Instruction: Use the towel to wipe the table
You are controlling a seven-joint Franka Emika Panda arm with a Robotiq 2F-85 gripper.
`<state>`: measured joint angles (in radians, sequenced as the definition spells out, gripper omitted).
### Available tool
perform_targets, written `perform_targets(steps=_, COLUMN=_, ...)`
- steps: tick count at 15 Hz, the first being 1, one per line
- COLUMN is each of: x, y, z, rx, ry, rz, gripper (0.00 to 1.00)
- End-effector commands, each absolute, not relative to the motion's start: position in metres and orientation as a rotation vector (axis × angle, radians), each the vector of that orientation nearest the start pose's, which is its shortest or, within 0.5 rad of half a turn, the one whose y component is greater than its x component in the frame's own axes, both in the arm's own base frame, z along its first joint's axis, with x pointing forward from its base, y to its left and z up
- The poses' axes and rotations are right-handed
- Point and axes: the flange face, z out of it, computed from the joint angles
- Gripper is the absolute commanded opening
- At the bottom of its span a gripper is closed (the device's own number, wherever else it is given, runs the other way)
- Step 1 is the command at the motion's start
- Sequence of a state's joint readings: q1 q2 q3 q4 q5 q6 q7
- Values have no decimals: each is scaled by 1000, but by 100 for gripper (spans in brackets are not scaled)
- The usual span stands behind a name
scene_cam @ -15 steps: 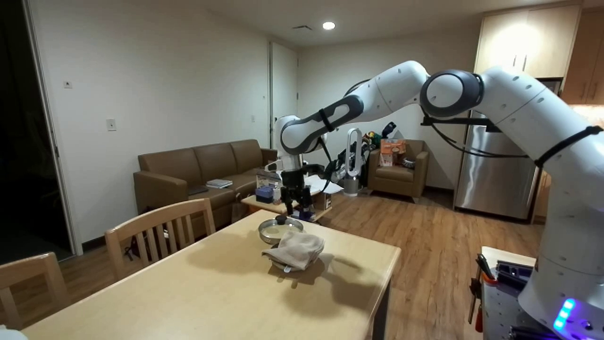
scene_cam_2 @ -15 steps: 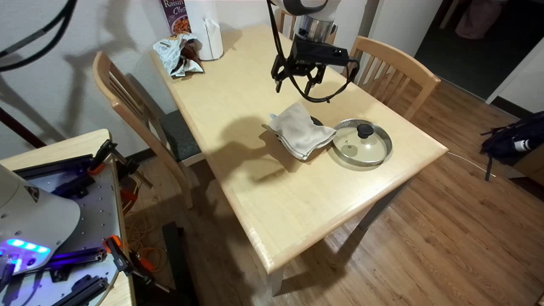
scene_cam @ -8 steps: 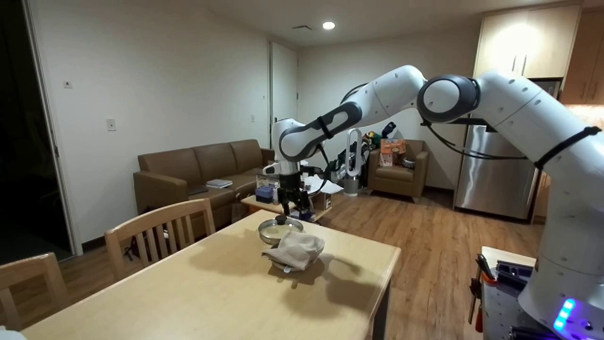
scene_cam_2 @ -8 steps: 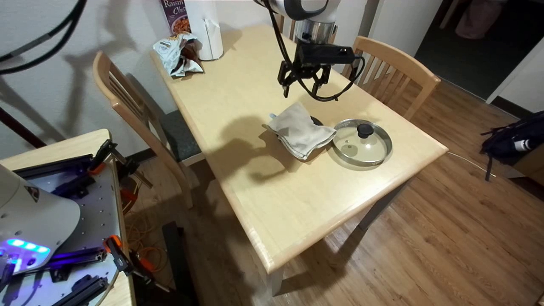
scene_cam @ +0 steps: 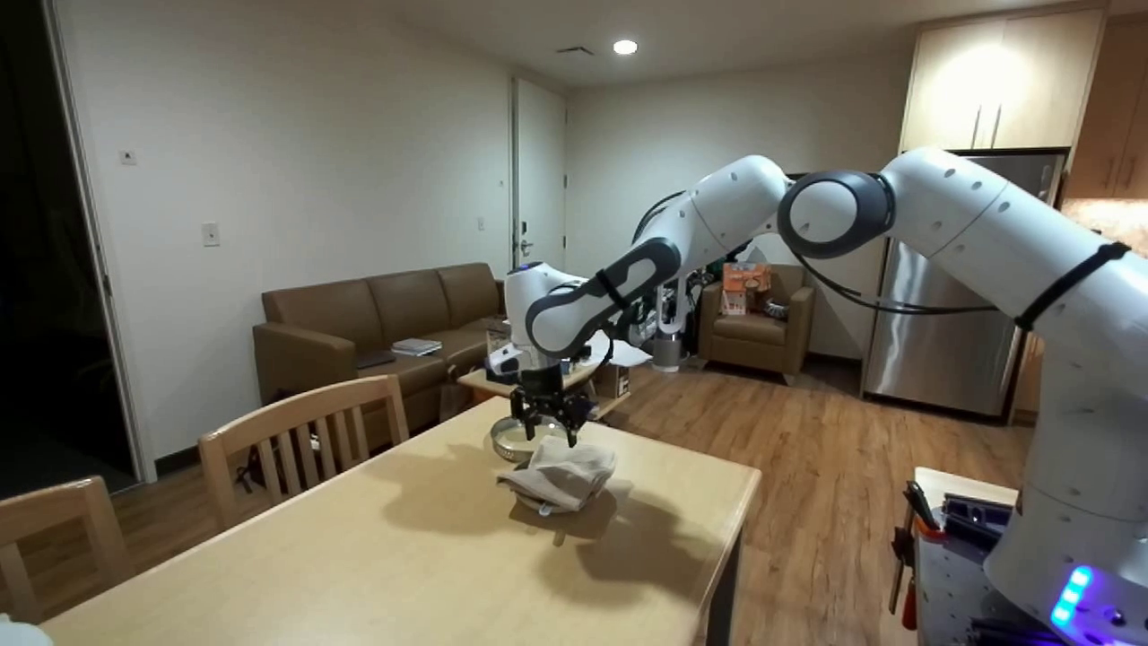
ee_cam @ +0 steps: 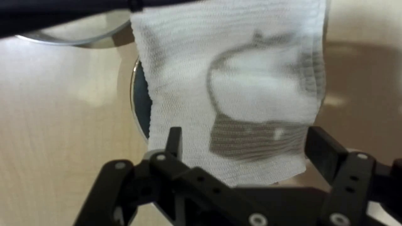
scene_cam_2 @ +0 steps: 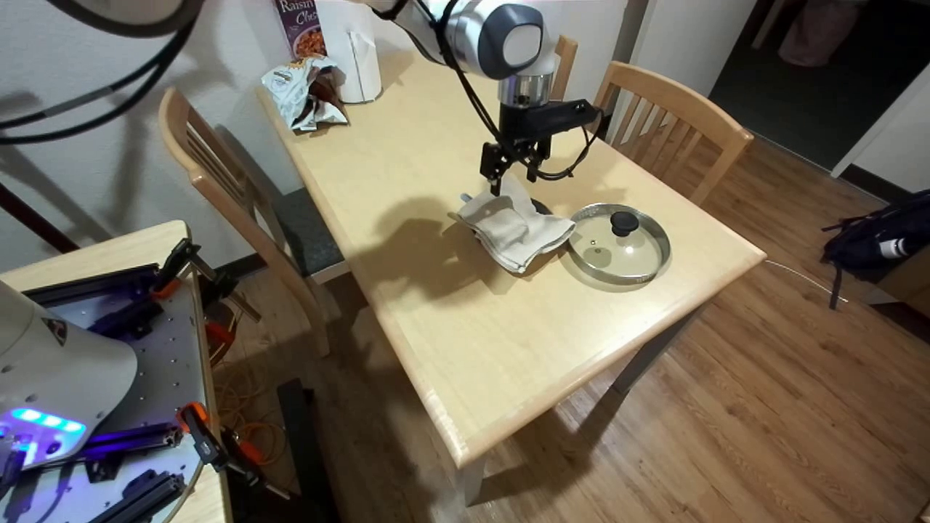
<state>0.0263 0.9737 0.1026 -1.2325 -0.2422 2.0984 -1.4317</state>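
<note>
The light grey-beige towel [scene_cam: 563, 475] lies draped in a folded heap on the wooden table [scene_cam: 359, 556]. It also shows in an exterior view [scene_cam_2: 519, 234] and fills the middle of the wrist view [ee_cam: 185, 72]. A dark round thing with a shiny rim [ee_cam: 142, 100] sticks out from under the towel; most of it is hidden. My gripper [scene_cam: 551, 439] is open and empty, just above the towel's far part. In the wrist view, its fingers [ee_cam: 174, 141] stand wide apart over one end of the towel. I cannot tell whether a fingertip touches the cloth.
A glass lid with a black knob [scene_cam_2: 617, 250] lies on the table beside the towel. A paper towel roll [scene_cam_2: 354, 62], a crumpled snack bag [scene_cam_2: 298, 91] and a cereal box [scene_cam_2: 299, 27] stand at the table's far end. Chairs [scene_cam_2: 676, 120] stand along the table's sides.
My gripper has come down from well above the table to close over the towel. The towel and the lid have not moved. The gripper has stayed open.
</note>
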Motion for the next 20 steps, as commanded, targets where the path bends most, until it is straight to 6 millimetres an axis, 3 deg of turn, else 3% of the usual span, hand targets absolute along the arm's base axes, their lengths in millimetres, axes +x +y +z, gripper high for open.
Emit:
perform_targets(steps=1, x=749, y=69, z=160, rx=1964, ry=2397, rz=-137, gripper=100)
perform_targets(steps=5, x=742, y=64, z=155, rx=1996, ry=2422, rz=-131, gripper=100)
perform_targets(steps=8, x=739, y=54, z=153, rx=2118, ry=2384, rz=-106, gripper=100)
perform_targets(steps=13, x=743, y=34, z=135, rx=2238, ry=2315, rz=-102, gripper=100)
perform_targets(steps=18, x=744, y=32, z=122, rx=2265, ry=2346, rz=-171, gripper=100)
perform_targets(steps=19, x=744, y=33, z=121, rx=2266, ry=2354, rz=-182, gripper=96)
perform_targets(steps=20, x=745, y=34, z=121, rx=2268, ry=2353, rz=-196, gripper=74)
